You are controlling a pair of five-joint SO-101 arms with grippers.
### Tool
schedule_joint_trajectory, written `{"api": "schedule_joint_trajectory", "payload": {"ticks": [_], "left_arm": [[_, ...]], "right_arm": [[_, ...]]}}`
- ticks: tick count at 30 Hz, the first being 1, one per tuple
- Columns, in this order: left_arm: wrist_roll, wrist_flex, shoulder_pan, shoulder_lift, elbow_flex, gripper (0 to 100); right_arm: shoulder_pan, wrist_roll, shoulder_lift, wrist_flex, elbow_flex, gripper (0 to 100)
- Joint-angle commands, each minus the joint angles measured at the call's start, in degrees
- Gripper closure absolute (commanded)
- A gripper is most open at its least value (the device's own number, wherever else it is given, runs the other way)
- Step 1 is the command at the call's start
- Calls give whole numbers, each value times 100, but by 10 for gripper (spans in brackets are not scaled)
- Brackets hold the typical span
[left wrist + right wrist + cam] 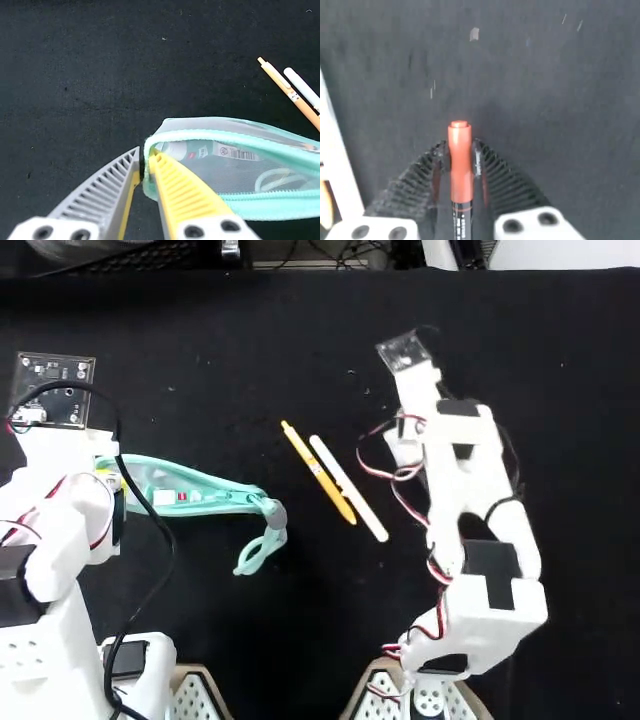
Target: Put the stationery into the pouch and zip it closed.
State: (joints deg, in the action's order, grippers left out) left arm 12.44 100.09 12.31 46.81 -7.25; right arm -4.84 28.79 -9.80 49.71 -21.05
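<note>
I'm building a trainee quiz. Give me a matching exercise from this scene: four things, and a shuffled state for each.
Things: 1 pouch; 2 red marker; 3 orange pen; 4 white pen.
States: A held by right gripper; B lying free, nearer the pouch; C rim pinched by left gripper; D lying free, farther from pouch.
Pairs: 1-C, 2-A, 3-B, 4-D.

A robotics lab bench, with black-clothed table (200, 340) and bare circuit board (55, 380).

Mint-trimmed pouch (210, 497), orange pen (318, 472), white pen (347, 488), marker (460, 155) seemingly reddish-brown.
</note>
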Motion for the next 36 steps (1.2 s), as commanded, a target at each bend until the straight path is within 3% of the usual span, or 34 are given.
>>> {"api": "schedule_joint_trajectory", "payload": {"ticks": [1,4,10,17,20,23,24,30,36], "left_arm": [[53,18,48,-88,4,968],[53,18,48,-88,-4,968],[53,18,48,-88,-4,969],[53,26,48,-44,-40,968],[53,26,48,-44,-48,968],[53,26,48,-44,-48,968],[53,26,48,-44,-48,968],[53,35,48,-88,-48,968],[53,35,48,-88,-48,968]], "right_arm": [[-220,264,189,70,-92,885],[-211,475,-92,79,-84,820],[-229,563,-514,123,347,833],[-220,563,-1262,853,1376,834],[-325,571,-1464,985,1745,877],[-387,580,-1464,1029,1868,993],[-387,580,-1420,1116,1877,978],[-387,589,-338,1495,1552,986],[-97,589,2185,1495,110,986]]}}
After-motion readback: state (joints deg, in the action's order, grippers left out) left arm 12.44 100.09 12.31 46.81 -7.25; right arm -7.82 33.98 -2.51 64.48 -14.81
